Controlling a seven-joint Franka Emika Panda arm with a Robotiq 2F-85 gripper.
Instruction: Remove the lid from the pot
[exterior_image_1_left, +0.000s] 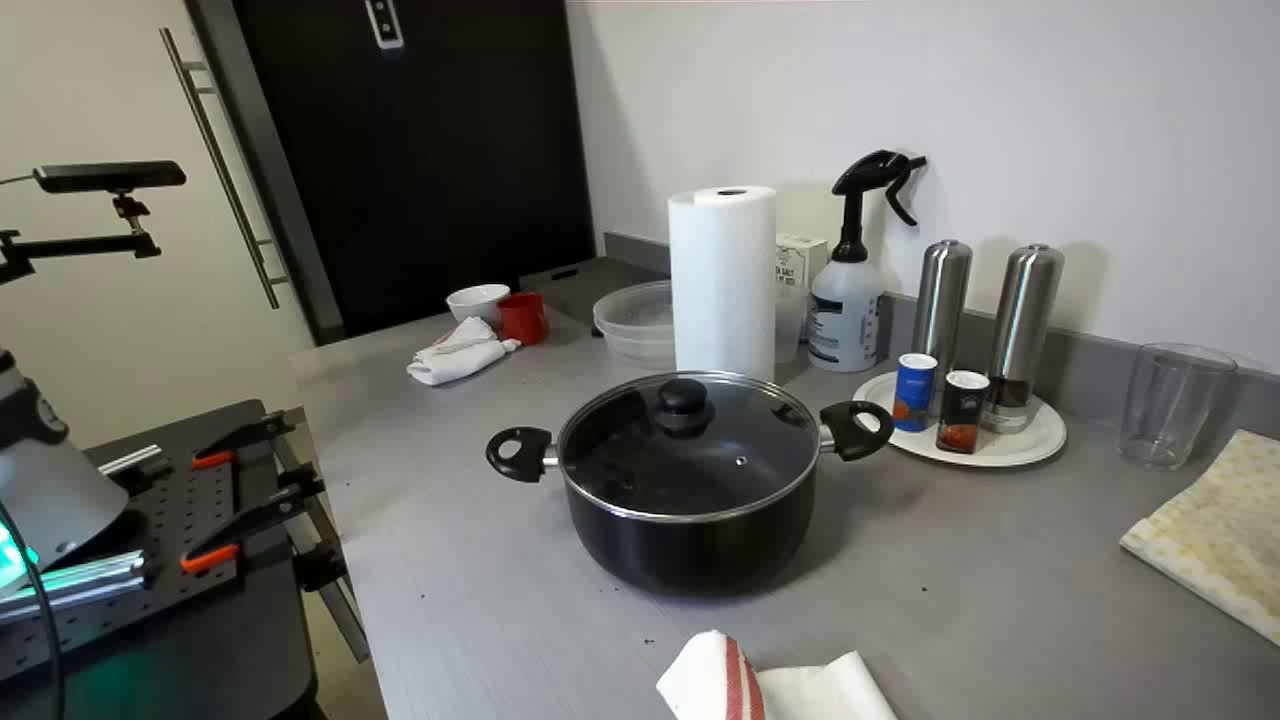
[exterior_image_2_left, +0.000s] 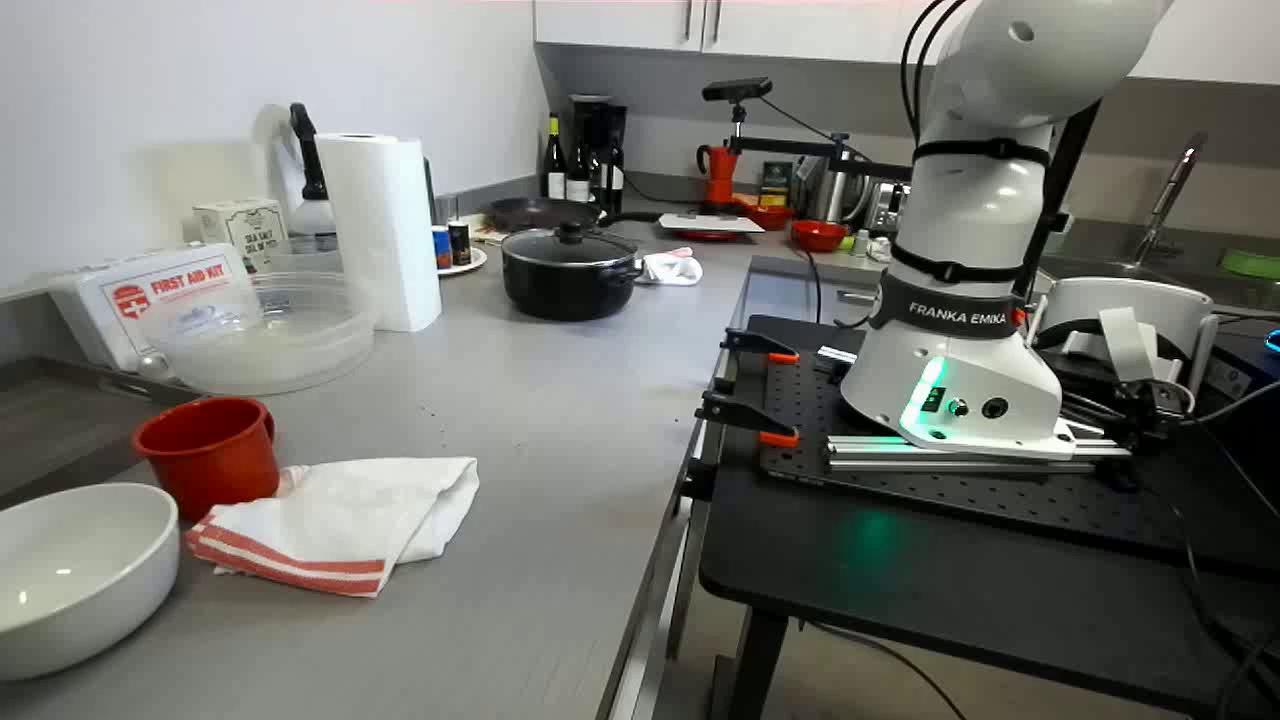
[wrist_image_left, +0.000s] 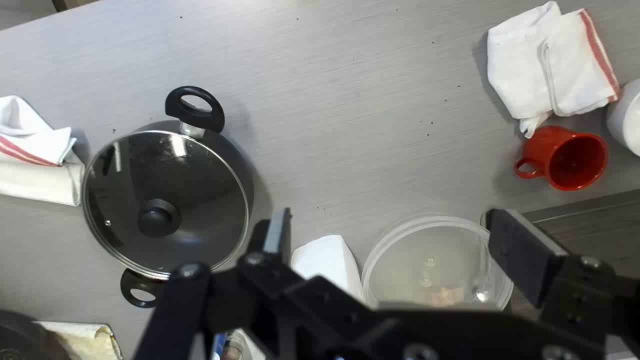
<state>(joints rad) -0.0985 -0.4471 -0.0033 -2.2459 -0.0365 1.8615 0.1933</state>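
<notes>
Lid (exterior_image_1_left: 688, 450) of clear glass, seated on the black pot (exterior_image_1_left: 690, 555), pot upright on grey table (exterior_image_1_left: 440, 520), paper towel roll (exterior_image_1_left: 722, 290) near it, jaws spread wide apart in the wrist view

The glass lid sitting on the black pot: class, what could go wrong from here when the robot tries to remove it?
The glass lid could drop if the fingers slip off its rounded black knob. In the wrist view, the paper towel roll shows between the open fingers, so coming straight down here might knock it. A low sideways sweep could catch a side handle jutting from the pot and slide the whole thing.
</notes>
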